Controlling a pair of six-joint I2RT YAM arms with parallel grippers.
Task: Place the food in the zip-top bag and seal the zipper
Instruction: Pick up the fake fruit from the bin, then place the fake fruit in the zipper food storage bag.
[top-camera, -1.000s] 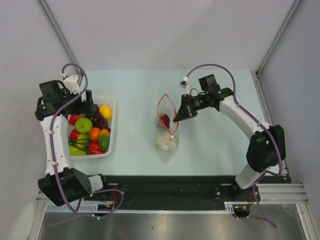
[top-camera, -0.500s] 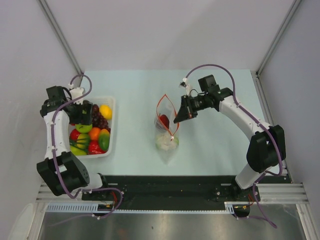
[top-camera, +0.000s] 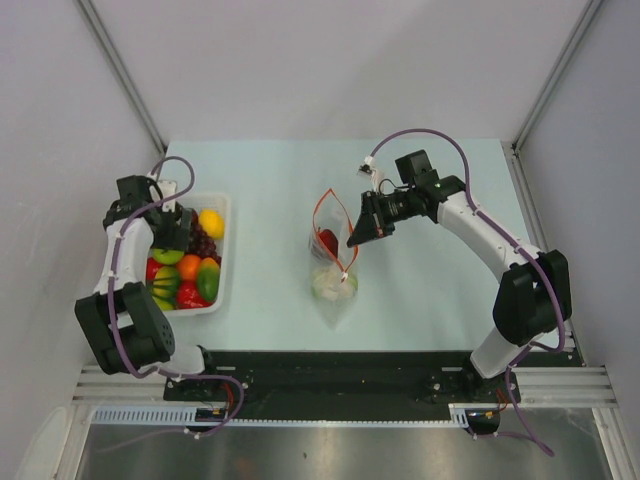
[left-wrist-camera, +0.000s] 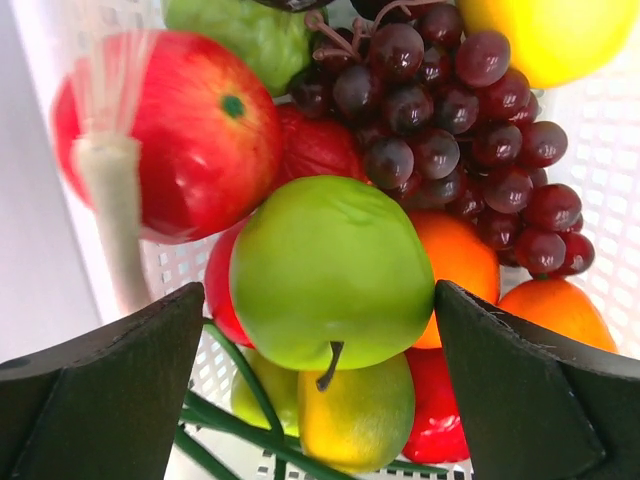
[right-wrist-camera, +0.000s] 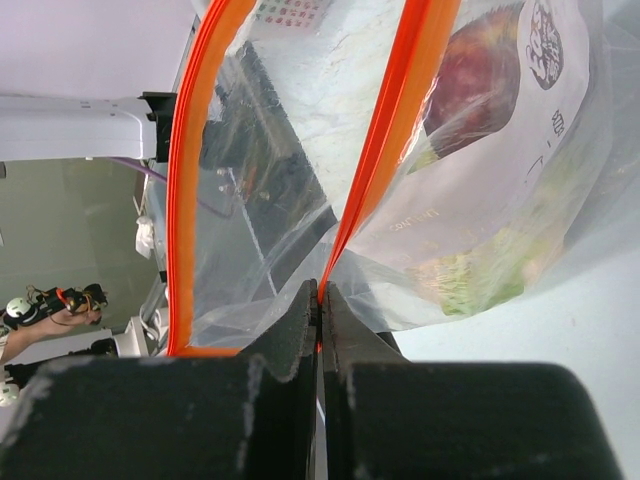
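**Readable text: none legible**

Right wrist view: the zip-top bag (right-wrist-camera: 470, 230) carries print, but none of it can be read.
- Round dark mark (right-wrist-camera: 545, 45) with small characters, on the film over the red fruit; too blurred.
- Faint grey line of print (right-wrist-camera: 415, 222), mid-film; illegible.
- Small red grid patch (right-wrist-camera: 290, 12), at the picture's top edge; illegible.

Top and left wrist views: no lettering resolved.

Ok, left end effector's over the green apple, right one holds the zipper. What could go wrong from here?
1. The open left end effector brackets the green apple, but the grapes and a red apple crowd it; closing could snag them or squeeze the apple out.
2. The right end effector pinches only one thin zipper edge, so the bag opens narrowly; a dropped apple might tug it free or tip the bag.
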